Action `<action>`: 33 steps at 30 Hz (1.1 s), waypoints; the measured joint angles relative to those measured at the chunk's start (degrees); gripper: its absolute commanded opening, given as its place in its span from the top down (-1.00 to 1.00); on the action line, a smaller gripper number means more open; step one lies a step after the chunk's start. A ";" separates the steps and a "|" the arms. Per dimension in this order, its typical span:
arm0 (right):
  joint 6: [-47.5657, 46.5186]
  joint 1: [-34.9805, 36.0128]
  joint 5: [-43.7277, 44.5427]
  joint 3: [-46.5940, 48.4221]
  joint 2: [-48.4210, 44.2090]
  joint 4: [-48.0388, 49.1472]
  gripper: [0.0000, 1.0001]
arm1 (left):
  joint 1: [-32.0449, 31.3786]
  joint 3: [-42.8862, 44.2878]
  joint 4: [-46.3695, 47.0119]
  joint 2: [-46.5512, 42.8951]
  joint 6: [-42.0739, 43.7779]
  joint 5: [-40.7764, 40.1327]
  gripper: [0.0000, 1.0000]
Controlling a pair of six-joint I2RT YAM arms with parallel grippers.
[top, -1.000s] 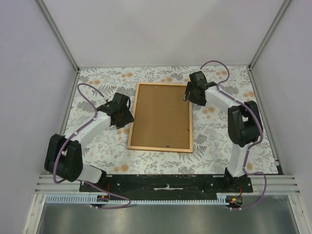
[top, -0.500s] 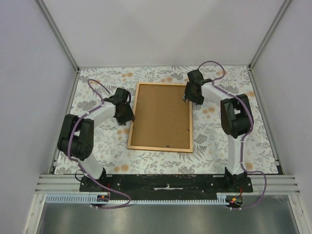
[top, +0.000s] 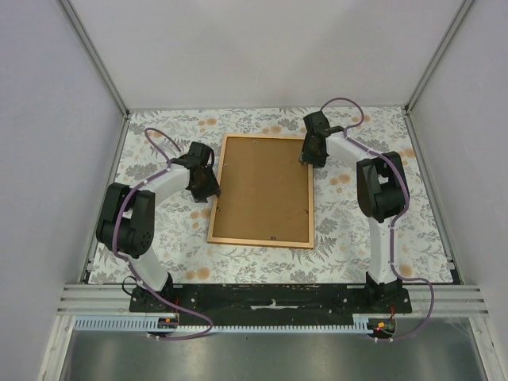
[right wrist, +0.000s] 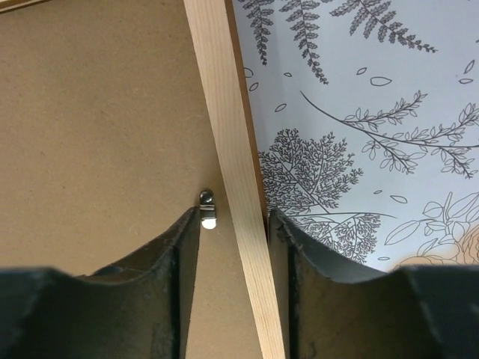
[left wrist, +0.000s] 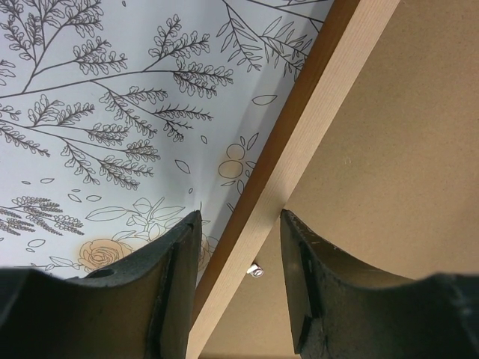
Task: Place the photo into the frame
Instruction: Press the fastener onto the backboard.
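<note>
Frame (top: 259, 239) face-down at centre of table (top: 349, 230), backing board (top: 262, 186) up, photo unseen — left gripper (left wrist: 238, 224) and right gripper (right wrist: 232, 213) newly drawn in astride side rails (right wrist: 236, 149), jaws narrowing, not yet clamped — grasp imminent.

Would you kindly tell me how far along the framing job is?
Done: the frame lies face down with its brown backing board seated inside. No photo shows, so whether it is underneath cannot be told. In hand: the left hand and right hand each straddle a side rail, jaws open. Left: likely closing on the rails, then checking for the photo.
</note>
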 measured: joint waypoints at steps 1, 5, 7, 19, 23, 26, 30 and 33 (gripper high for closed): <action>-0.04 -0.02 -0.11 0.00 0.00 0.00 0.18 | 0.00 0.02 0.00 0.00 0.00 0.02 -0.05; -0.15 -0.07 -0.22 0.17 0.02 -0.46 0.35 | 0.04 0.02 -0.02 0.00 0.02 0.02 -0.04; -0.13 -0.28 -0.37 0.24 0.02 -0.66 0.47 | 0.04 0.02 0.00 0.00 0.02 0.04 -0.04; -1.03 -0.42 -0.52 0.48 0.02 -1.11 1.00 | 0.07 0.02 0.11 0.92 0.07 0.26 -0.04; -1.03 -0.59 -0.57 0.48 0.02 -1.14 1.00 | 0.09 0.44 -0.68 0.85 0.04 0.15 -0.14; -0.85 -0.74 -0.87 0.48 0.02 -1.16 1.00 | 0.09 0.55 -2.80 -0.74 -0.81 -0.44 -0.17; 0.15 -1.18 -1.75 0.04 -0.11 -0.83 1.00 | -2.25 -4.81 -4.94 -11.65 -6.84 -3.69 -0.19; 1.53 -1.53 -2.08 -1.57 -0.98 0.31 1.00 | -8.59 -8.87 -7.45 -21.81 -14.53 -6.54 -0.19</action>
